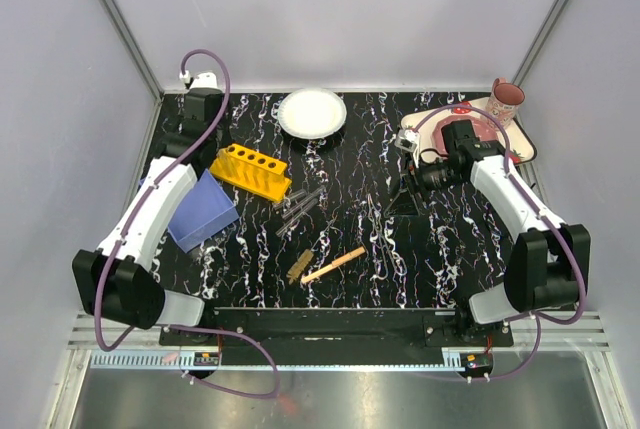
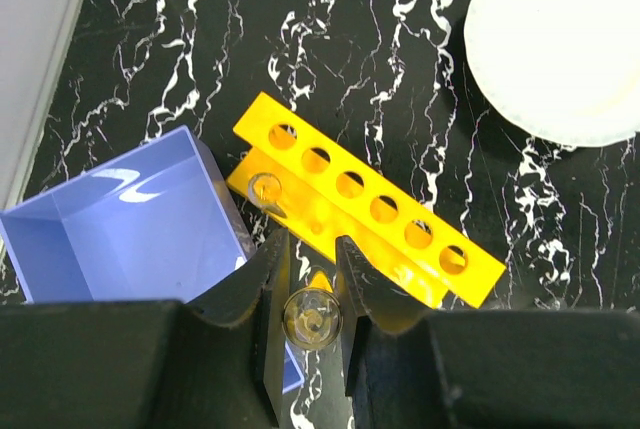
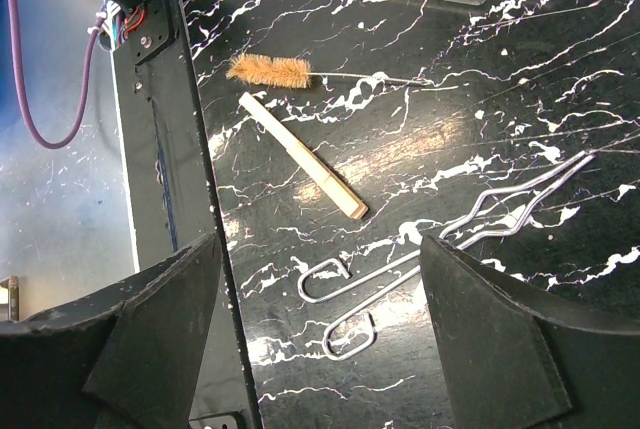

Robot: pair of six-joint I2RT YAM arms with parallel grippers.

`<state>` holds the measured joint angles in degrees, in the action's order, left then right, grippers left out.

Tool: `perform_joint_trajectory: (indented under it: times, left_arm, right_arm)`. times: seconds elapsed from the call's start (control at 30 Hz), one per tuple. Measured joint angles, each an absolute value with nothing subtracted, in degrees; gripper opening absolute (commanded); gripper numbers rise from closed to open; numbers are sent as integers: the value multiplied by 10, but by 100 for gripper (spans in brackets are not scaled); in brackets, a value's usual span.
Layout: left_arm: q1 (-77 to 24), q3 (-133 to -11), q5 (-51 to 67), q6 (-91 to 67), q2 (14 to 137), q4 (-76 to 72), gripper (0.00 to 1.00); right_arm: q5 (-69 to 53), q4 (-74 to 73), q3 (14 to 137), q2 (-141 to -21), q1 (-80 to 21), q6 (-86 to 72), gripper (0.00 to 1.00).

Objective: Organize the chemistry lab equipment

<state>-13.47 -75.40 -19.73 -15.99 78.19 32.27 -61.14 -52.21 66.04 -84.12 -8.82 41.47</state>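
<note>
The yellow rack (image 1: 250, 171) with round holes lies at the left, next to a blue bin. My left gripper (image 1: 212, 149) hovers at the rack's left end, shut on a clear tube (image 2: 312, 317) seen end-on between its fingers. In the left wrist view the rack (image 2: 365, 199) is just ahead, and a clear round rim (image 2: 265, 187) sits at its end hole. Loose clear tubes (image 1: 298, 207), metal tongs (image 1: 378, 224), a brown brush (image 1: 299, 265) and a wooden stick (image 1: 335, 264) lie mid-table. My right gripper (image 3: 320, 349) is open and empty above the tongs (image 3: 450, 249).
A blue bin (image 1: 203, 211) touches the rack's left side. A white plate (image 1: 312, 112) is at the back centre. A strawberry tray (image 1: 425, 119) with a pink cup (image 1: 505, 99) is at the back right. The table's metal front rail (image 3: 170, 149) runs beside the brush (image 3: 270, 71) and stick (image 3: 300, 154).
</note>
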Motion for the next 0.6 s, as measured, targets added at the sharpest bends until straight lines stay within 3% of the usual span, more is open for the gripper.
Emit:
perform_joint_trajectory:
  times: [0.6]
  left_arm:
    - [-127,-774,-209,-129,837,285,10]
  right_arm:
    - [-611,-527,660,-855,-88,424,86]
